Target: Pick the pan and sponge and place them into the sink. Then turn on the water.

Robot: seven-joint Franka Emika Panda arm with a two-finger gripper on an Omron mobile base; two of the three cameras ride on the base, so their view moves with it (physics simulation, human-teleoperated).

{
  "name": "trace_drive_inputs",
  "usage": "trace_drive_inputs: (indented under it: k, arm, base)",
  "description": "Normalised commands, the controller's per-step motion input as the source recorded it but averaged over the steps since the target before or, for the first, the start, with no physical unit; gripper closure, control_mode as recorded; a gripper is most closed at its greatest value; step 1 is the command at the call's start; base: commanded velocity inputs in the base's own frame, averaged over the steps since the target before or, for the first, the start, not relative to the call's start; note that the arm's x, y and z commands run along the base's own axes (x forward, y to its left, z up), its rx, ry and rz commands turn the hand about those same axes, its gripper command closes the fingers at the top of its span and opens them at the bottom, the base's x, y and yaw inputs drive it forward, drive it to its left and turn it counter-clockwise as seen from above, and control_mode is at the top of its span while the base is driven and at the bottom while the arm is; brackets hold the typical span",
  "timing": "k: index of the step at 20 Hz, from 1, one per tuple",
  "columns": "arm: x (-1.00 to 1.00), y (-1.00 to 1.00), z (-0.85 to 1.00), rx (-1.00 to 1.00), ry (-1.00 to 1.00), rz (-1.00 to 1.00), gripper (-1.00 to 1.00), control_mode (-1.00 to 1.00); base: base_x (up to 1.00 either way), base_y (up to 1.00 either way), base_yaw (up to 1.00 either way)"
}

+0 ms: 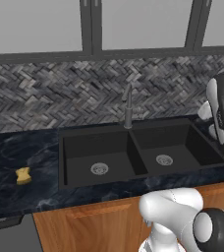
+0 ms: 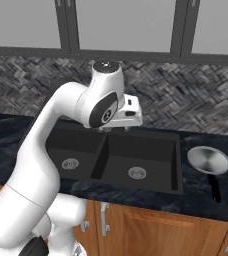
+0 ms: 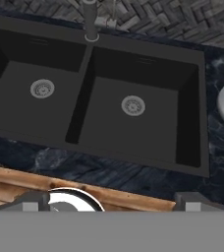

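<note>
We note a black sink with silver drains, yellow sponge, grey pan, dark marbled counter, grey herringbone backsplash.

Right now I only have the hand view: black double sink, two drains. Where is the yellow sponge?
Observer: The sponge lies on the dark counter to the left of the sink, apart from its rim.
Operator: And the grey curve at my right edge?
Observer: That is the pan, sitting flat on the counter just right of the sink, with its dark handle pointing toward the counter's front edge.
</note>
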Motion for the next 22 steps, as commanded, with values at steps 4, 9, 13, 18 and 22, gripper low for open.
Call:
trace_drive_inputs:
  k: [4, 9, 13, 18, 22]
  arm:
    - [0.00, -0.34, -0.08, -0.01, 0.00, 0.01, -1.00, -1.00]
    - [0.00, -0.34, -0.04, 0.00, 0.02, 0.00, -1.00, -1.00]
    - [0.01, -0.31, -0.05, 0.00, 0.01, 0.00, -1.00, -1.00]
    - [0.00, -0.40, -0.10, 0.00, 0.05, 0.00, -1.00, -1.00]
    - [0.00, -0.44, -0.10, 0.00, 0.07, 0.00, -1.00, -1.00]
  base:
    - [0.00, 0.00, 0.00]
    - [0.00, 0.00, 0.00]
    - [0.00, 0.00, 0.00]
    - [0.00, 0.00, 0.00]
    - [0.00, 0.00, 0.00]
